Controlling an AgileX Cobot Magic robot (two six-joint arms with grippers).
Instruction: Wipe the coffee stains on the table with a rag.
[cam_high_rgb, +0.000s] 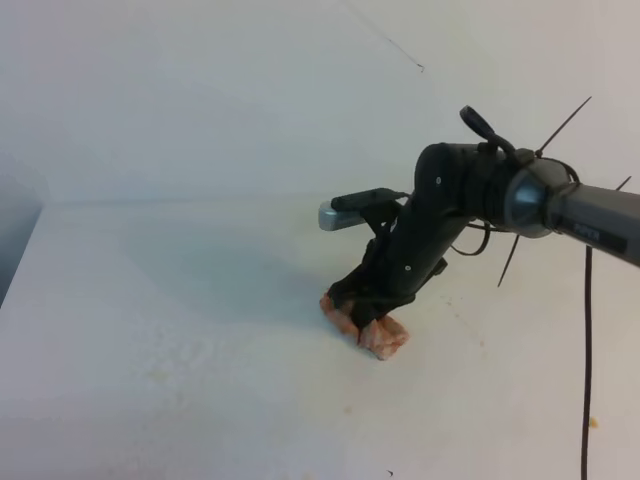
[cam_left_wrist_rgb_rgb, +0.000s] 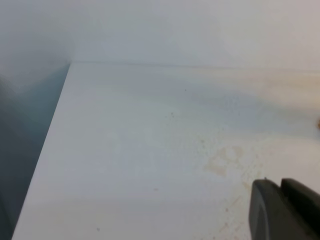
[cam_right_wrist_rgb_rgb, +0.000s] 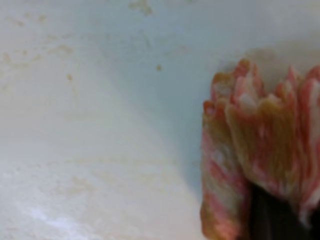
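Cloth is all your right gripper (cam_high_rgb: 368, 318) clamps, so if the soaked rag (cam_high_rgb: 384, 336) drags, you smear stains across the table (cam_high_rgb: 180, 330); left fingers (cam_left_wrist_rgb_rgb: 285, 212) unclear.

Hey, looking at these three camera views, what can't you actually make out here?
- Exterior high view: the table under the rag is hidden by the rag and the right pincer.
- Left wrist view: the left pincer is cut off by the corner; open or shut unclear.
- Right wrist view: blurred; the right pincer's fingertips are buried in the rag's folds.
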